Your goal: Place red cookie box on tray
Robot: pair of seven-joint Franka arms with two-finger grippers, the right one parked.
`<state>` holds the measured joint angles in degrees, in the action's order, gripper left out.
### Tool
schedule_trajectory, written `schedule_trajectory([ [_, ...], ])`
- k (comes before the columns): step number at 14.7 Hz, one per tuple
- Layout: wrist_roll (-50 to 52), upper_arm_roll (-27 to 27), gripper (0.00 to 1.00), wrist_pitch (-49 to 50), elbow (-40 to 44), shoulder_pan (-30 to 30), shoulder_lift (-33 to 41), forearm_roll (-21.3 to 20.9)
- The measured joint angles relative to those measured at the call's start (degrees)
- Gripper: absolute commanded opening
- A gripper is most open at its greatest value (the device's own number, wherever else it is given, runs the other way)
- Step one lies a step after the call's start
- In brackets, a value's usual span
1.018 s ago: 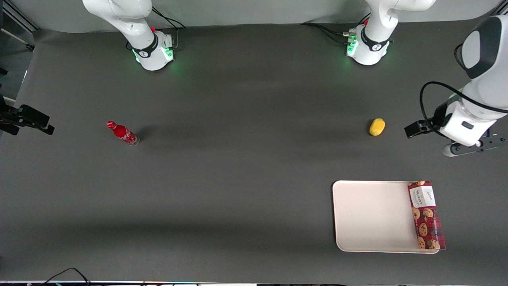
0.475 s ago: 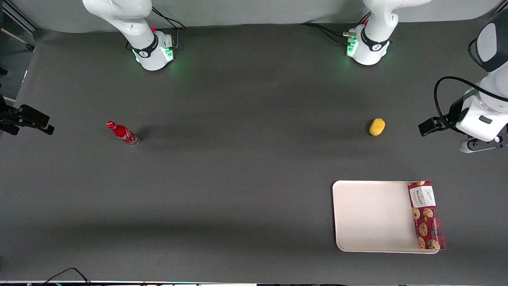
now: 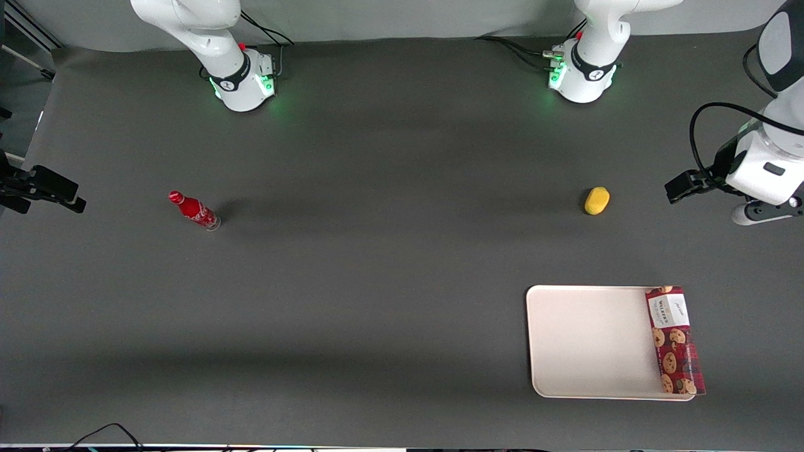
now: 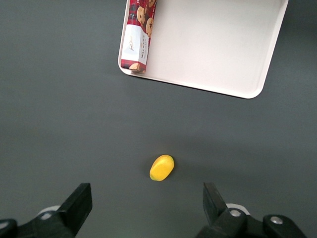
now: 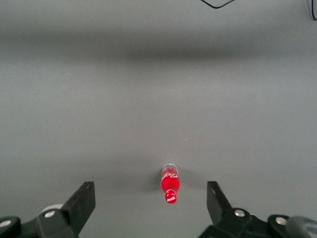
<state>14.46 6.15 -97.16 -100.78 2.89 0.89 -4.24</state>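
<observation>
The red cookie box (image 3: 675, 339) lies flat on the tray (image 3: 590, 342), along the tray's short edge toward the working arm's end of the table, its white label end farther from the front camera. A yellow fruit (image 3: 597, 200) sits on the table, farther from the camera than the tray. The gripper (image 4: 147, 204) hangs high above the table near the fruit, fingers spread wide, holding nothing. A red bottle (image 3: 194, 210) stands toward the parked arm's end.

Dark-red tartan red cookie box (image 3: 675, 342) with a white label; cream-white tray (image 3: 590, 342); yellow lemon (image 3: 597, 201); red bottle (image 3: 195, 211); dark grey counter (image 3: 377, 251); black-fingered hand (image 4: 146, 208).
</observation>
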Motion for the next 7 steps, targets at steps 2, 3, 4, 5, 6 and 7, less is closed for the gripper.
schedule_trajectory([
  [2, -2.15, -1.22, 1.00, 0.00, -0.28, 0.01, 0.15, 0.21],
  [3, -2.77, -1.71, 1.00, 0.00, -0.48, 0.02, 0.33, 0.62],
  [4, -3.22, -1.92, 1.00, 0.00, -0.71, 0.02, 0.61, 1.15],
  [5, -3.56, -1.92, 1.00, -0.05, -0.70, 0.00, 0.80, 1.62],
  [6, -3.80, -1.88, 1.00, -0.09, -0.52, -0.07, 0.85, 1.86],
  [7, -3.91, -1.86, 1.00, -0.12, -0.27, -0.11, 0.84, 2.13],
])
